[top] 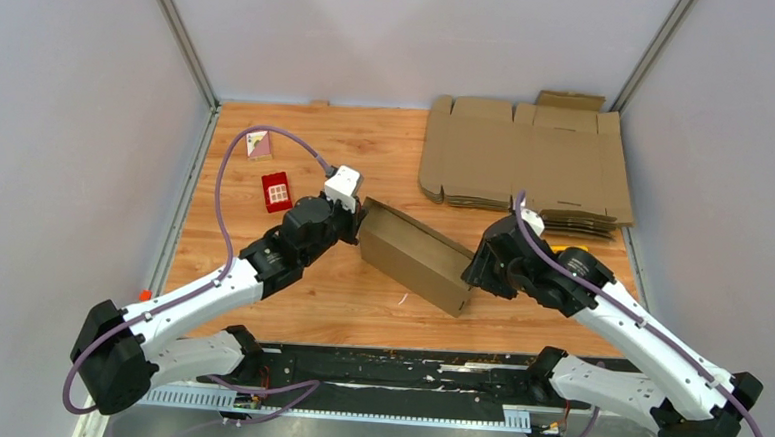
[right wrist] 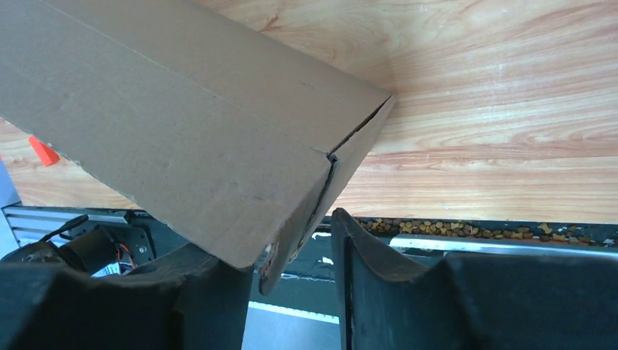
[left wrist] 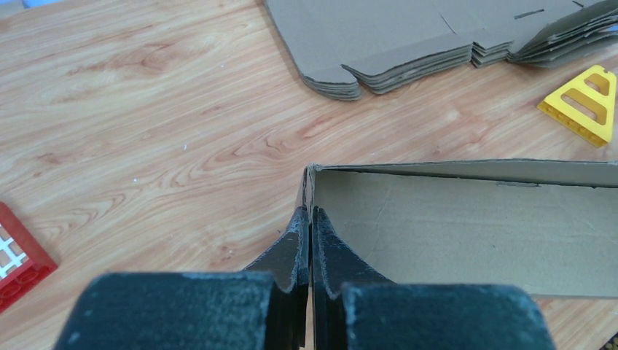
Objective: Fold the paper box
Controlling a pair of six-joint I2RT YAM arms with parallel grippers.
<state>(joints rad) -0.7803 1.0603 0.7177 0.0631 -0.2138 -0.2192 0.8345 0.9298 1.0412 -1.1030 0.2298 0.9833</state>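
The paper box (top: pixel 417 255), plain brown cardboard folded into a long shallow trough, lies slanted in the middle of the table. My left gripper (top: pixel 356 220) holds its left end: in the left wrist view the fingers (left wrist: pixel 300 244) are shut on the thin end wall, with the box's inside (left wrist: pixel 452 226) stretching off to the right. My right gripper (top: pixel 471 273) is at the box's right end. In the right wrist view the box (right wrist: pixel 182 124) fills the upper left, its corner flap hangs between the open jaws, and a gap shows beside the right finger (right wrist: pixel 353 251).
A pile of flat cardboard sheets (top: pixel 526 166) lies at the back right. A small red box (top: pixel 277 192) and a pink card (top: pixel 258 145) sit at the back left. A yellow plastic piece (left wrist: pixel 583 102) lies near the pile. The table's near edge has a black rail (right wrist: pixel 474 230).
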